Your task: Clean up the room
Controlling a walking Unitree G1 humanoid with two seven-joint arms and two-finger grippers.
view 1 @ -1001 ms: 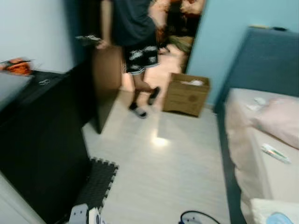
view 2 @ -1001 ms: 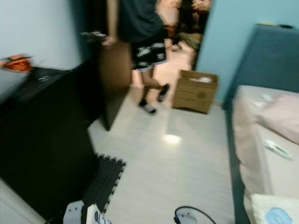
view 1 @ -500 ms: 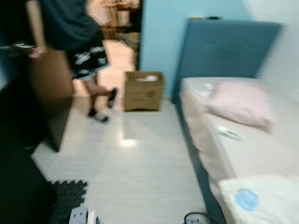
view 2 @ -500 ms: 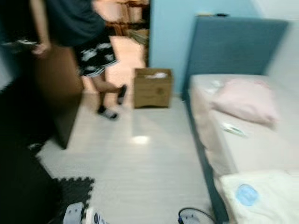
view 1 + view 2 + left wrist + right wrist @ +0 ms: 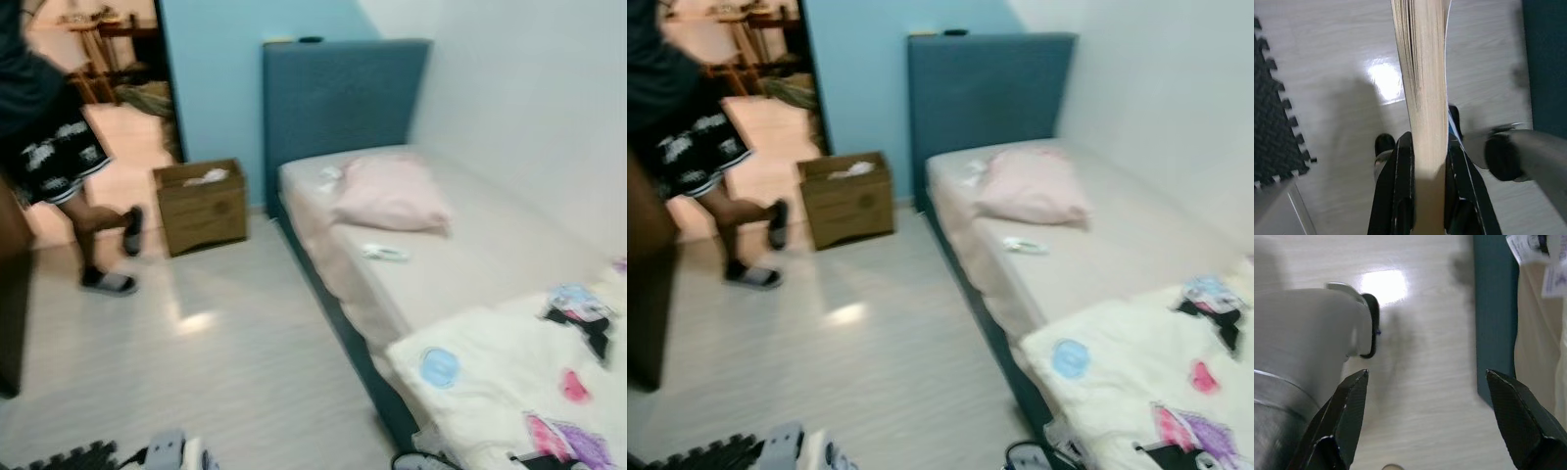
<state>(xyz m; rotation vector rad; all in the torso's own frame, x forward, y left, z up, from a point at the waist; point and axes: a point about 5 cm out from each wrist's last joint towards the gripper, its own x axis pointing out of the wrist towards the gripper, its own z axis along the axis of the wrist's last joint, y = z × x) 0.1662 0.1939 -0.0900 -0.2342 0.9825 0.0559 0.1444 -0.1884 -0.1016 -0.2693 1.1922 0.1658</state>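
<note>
Glossy pale wood-look floor (image 5: 225, 362); brown cardboard box (image 5: 202, 206); paper-edged book (image 5: 1422, 98).

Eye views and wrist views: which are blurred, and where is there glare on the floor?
Both eye views are smeared, the person by the brown cardboard box most of all; a soft glare patch lies on the pale wood floor. The left wrist view is sharper: the left claw is shut on a thick book with cream page edges, with bright glare beside it. The right wrist view shows the open right claw blurred.
</note>
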